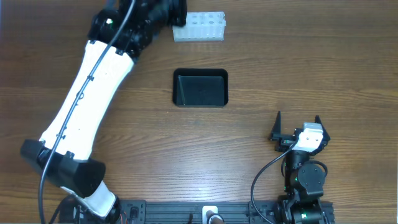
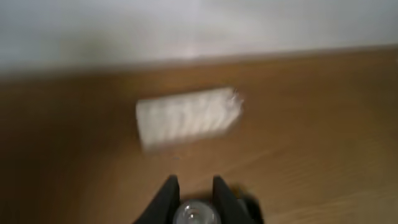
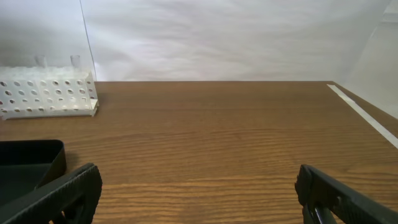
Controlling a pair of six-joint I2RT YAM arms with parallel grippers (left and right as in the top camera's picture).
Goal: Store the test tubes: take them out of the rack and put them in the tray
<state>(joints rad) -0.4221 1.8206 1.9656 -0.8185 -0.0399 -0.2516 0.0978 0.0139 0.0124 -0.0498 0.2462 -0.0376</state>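
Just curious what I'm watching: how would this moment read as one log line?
left gripper: shut on test tube, near rack | right gripper: open, near its base | tray: black, mid-table

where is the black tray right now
In the top view the black tray sits in the middle of the table, straight below the white rack in the picture and apart from it.

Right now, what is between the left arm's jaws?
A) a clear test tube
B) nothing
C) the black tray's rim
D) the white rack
A: the left wrist view shows the round, clear end of a test tube pinched between the left jaws, with the rack standing apart on the table beyond.
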